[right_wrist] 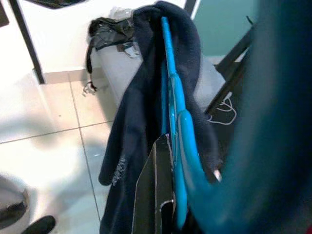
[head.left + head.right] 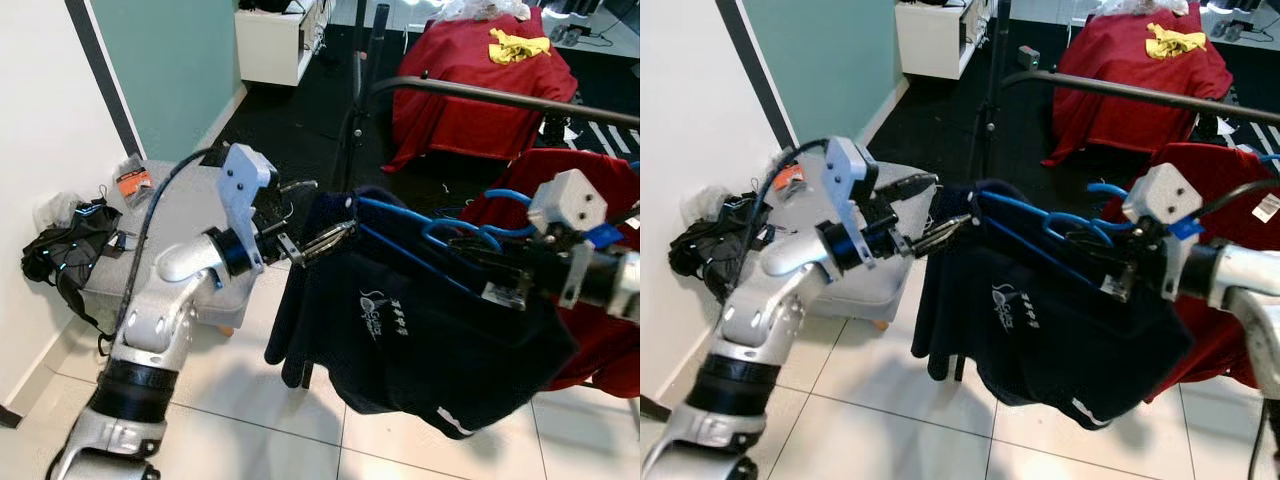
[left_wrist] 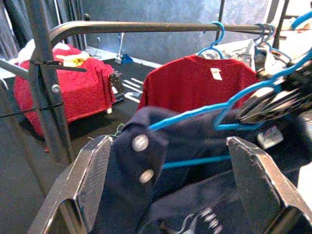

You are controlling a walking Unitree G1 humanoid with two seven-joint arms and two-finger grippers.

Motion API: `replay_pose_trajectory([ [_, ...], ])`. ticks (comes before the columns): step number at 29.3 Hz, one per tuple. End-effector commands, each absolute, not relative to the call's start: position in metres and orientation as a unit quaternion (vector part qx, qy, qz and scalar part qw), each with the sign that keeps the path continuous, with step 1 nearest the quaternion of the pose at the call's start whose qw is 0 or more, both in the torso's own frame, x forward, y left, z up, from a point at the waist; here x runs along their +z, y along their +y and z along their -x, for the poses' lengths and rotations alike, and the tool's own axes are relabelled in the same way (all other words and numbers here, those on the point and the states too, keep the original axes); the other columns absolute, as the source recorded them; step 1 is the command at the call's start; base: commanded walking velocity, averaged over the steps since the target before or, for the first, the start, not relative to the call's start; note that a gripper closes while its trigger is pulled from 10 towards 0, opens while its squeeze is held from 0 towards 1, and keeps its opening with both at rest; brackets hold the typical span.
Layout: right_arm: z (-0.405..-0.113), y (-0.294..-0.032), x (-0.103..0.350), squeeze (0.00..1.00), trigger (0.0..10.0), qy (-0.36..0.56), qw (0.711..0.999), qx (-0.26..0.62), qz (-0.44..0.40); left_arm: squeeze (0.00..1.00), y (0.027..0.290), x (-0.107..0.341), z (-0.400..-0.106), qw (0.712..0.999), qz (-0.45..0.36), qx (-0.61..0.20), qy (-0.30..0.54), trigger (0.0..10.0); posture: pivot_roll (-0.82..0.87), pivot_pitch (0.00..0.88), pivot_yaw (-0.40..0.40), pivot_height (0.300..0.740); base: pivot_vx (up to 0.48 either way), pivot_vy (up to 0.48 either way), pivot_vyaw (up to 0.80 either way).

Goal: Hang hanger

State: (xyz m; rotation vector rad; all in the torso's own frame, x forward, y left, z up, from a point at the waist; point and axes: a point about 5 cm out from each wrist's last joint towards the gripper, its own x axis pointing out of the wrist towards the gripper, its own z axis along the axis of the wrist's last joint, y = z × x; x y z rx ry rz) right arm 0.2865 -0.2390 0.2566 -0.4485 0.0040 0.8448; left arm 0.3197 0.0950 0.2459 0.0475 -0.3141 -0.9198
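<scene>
Hanger and all, the dark navy shirt hangs in the air between the robot's two arms, below and in front of the black clothes rail, not yet on it. That rail runs across the upper part of the scene, with a red shirt already hung from it on a blue hanger of its own. The left claw reaches in from the side of the rail's upright post, its two fingers spread wide on either side of the navy shirt's shoulder, where two metal snaps show on the cloth; I can't see that it grips anything. The right claw sits at the hanger's neck end, nearer the hung red shirt, fingers closed on the blue hanger just under its hook. Beyond the rail, farther back, a red cloth drapes a piece of furniture, with something yellow on top.
</scene>
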Motion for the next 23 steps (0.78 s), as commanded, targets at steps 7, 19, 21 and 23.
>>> replay_pose_trajectory([
  [7, -0.296, -0.219, 0.263, 0.00, 0.0, -0.043, 0.888, 0.405, 0.213, 0.00, 0.074, 0.229, -0.315, 0.894, -0.012, -0.433, -0.112, 10.0, 0.02, 0.166, -0.013, 0.740, 0.000, 0.000, 0.00],
  [19, -0.295, -0.202, 0.259, 0.00, 0.0, -0.052, 0.878, 0.431, 0.200, 0.00, 0.074, 0.225, -0.326, 0.931, -0.019, -0.351, -0.095, 10.0, 0.02, 0.168, -0.009, 0.740, 0.000, 0.000, 0.00],
  [21, -0.294, -0.201, 0.259, 0.00, 0.0, -0.052, 0.877, 0.434, 0.199, 0.00, 0.077, 0.225, -0.330, 0.940, -0.020, -0.327, -0.094, 10.0, 0.02, 0.168, -0.009, 0.740, 0.000, 0.000, 0.00],
  [23, -0.294, -0.201, 0.259, 0.00, 0.0, -0.052, 0.877, 0.434, 0.199, 0.00, 0.077, 0.225, -0.330, 0.940, -0.020, -0.327, -0.094, 10.0, 0.02, 0.168, -0.009, 0.740, 0.000, 0.000, 0.00],
])
